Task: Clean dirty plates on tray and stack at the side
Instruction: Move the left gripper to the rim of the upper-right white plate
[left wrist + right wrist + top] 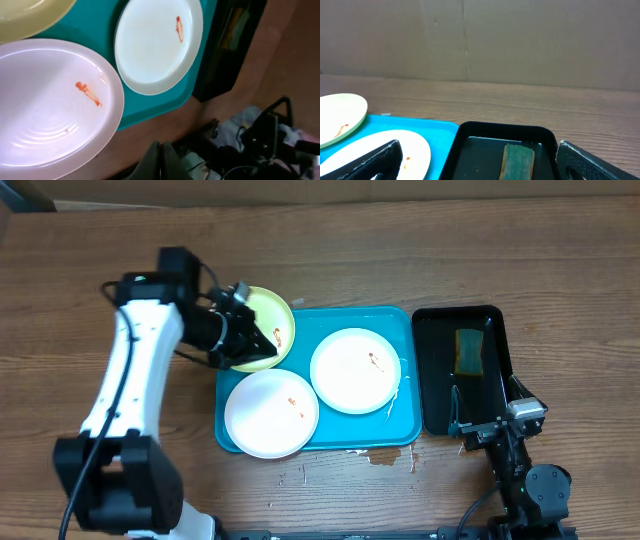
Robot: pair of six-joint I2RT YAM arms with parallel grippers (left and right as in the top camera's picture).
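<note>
Two white plates (270, 413) lie flat in the blue tray (400, 320) on a brown wooden table (400, 250), and a yellow plate (275, 310) sits at the tray's far left corner, with a plain tan wall (520, 40) behind. The left gripper (258, 342) has its fingers pressed together over the yellow plate and hides part of it, so I cannot tell if they touch. The right gripper (483, 428) is spread wide by the black tray (495, 315) with a sponge (470, 350), its fingers cut off in the wrist view.

Cyan tray (305, 326); white, yellow-green plates (355, 370); brown table (400, 240).
</note>
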